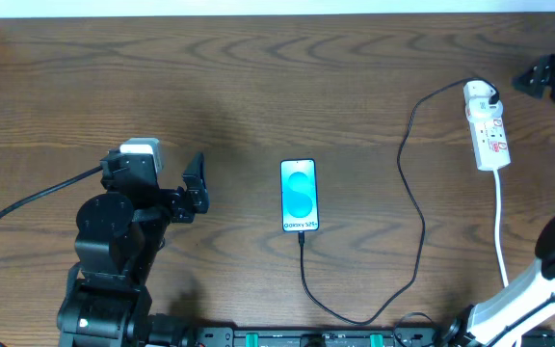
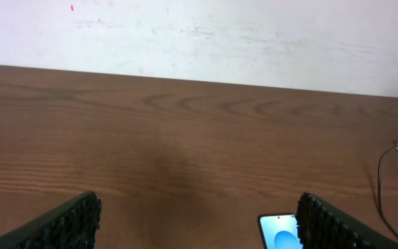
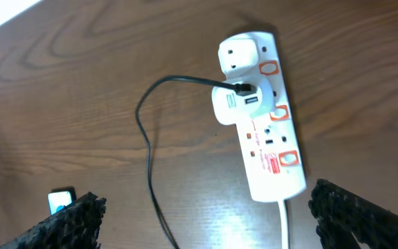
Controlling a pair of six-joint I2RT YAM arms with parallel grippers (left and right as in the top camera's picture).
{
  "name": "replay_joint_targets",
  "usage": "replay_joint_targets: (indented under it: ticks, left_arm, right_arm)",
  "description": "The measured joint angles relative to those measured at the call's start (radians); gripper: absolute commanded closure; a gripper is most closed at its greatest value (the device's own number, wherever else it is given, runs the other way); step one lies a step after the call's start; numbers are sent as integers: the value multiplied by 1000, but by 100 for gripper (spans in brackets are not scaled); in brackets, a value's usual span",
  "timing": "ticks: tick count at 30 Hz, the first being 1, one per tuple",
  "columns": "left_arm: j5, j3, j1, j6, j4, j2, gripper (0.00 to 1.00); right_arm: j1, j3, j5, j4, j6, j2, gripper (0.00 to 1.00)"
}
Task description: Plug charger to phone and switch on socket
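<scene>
The phone (image 1: pixel 299 196) lies face up mid-table with its blue screen lit, and also shows in the left wrist view (image 2: pixel 279 232) and the right wrist view (image 3: pixel 59 201). The thin black charger cable (image 1: pixel 408 183) runs from the phone's near end in a loop to a white plug in the white socket strip (image 1: pixel 487 125). In the right wrist view the cable (image 3: pixel 147 138) enters the white plug on the strip (image 3: pixel 264 124), which has red switches. My left gripper (image 1: pixel 196 183) is open and empty left of the phone. My right gripper (image 3: pixel 206 221) is open and empty right of the strip's far end.
The strip's white cord (image 1: pixel 501 226) runs toward the table's front edge. A pale wall (image 2: pixel 199 34) borders the far table edge. The right arm's dark parts (image 1: pixel 552 77) sit at the far right.
</scene>
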Motion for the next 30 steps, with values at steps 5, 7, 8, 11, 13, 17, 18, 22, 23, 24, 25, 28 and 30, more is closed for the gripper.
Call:
replay_joint_targets:
  ticks: [5,7,8,11,13,17,18,22,23,24,25,28,30]
  left_arm:
    - [0,0,0,0,0,0,10]
    - [0,0,0,0,0,0,10]
    - [0,0,0,0,0,0,10]
    - [0,0,0,0,0,0,10]
    - [0,0,0,0,0,0,10]
    - [0,0,0,0,0,0,10]
    - [0,0,0,0,0,0,10]
    - [0,0,0,0,0,0,10]
    - [0,0,0,0,0,0,10]
    - [0,0,0,0,0,0,10]
    - [0,0,0,0,0,0,10]
    - [0,0,0,0,0,0,10]
    - [0,0,0,0,0,0,10]
  right_arm:
    - [0,0,-15,14,-51,116,9]
    - [0,0,-21,16,-70,155,10]
    - [0,0,-22,19,-75,170,10]
    - [0,0,-28,48,-90,217,9]
    - [0,0,-28,65,-95,233,8]
    - [0,0,-29,85,-98,256,8]
    - [0,0,-30,87,-98,261,11]
    - [6,0,-35,96,-103,293,18]
    - [13,0,-37,101,-105,311,18]
    - [19,0,-39,105,-105,322,18]
    - [23,0,-39,109,-105,327,18]
    - [47,0,-40,120,-105,349,14]
    - [60,0,-23,127,-105,360,3]
